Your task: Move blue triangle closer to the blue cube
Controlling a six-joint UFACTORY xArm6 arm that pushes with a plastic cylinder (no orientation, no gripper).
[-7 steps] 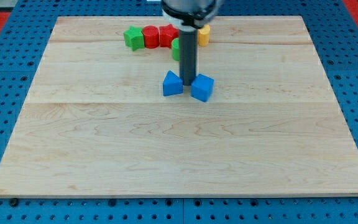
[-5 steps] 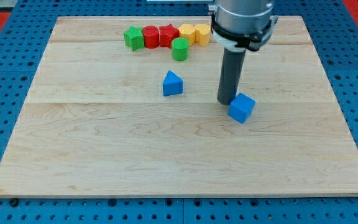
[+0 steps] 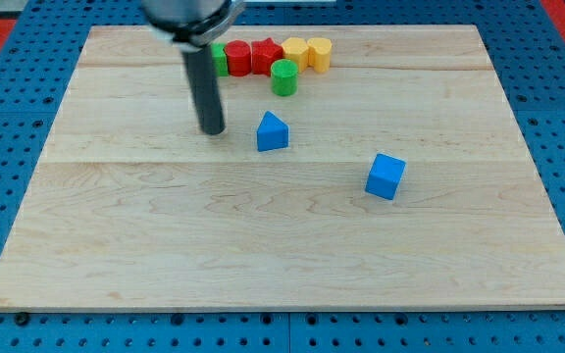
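Note:
The blue triangle (image 3: 273,131) sits on the wooden board (image 3: 282,245) a little above the middle. The blue cube (image 3: 385,176) lies to its lower right, about a hand's width away. My tip (image 3: 213,130) rests on the board just left of the blue triangle, with a small gap between them. The rod rises from there toward the view's top.
Near the board's top edge stands a row of blocks: a green one (image 3: 220,59) partly hidden by the rod, a red cylinder (image 3: 237,57), a red block (image 3: 265,55), two yellow blocks (image 3: 307,52), and a green cylinder (image 3: 283,76) just below them.
The tip pushed the blue cube to the right, away from the triangle, then swung across to the triangle's left side. The triangle has not moved.

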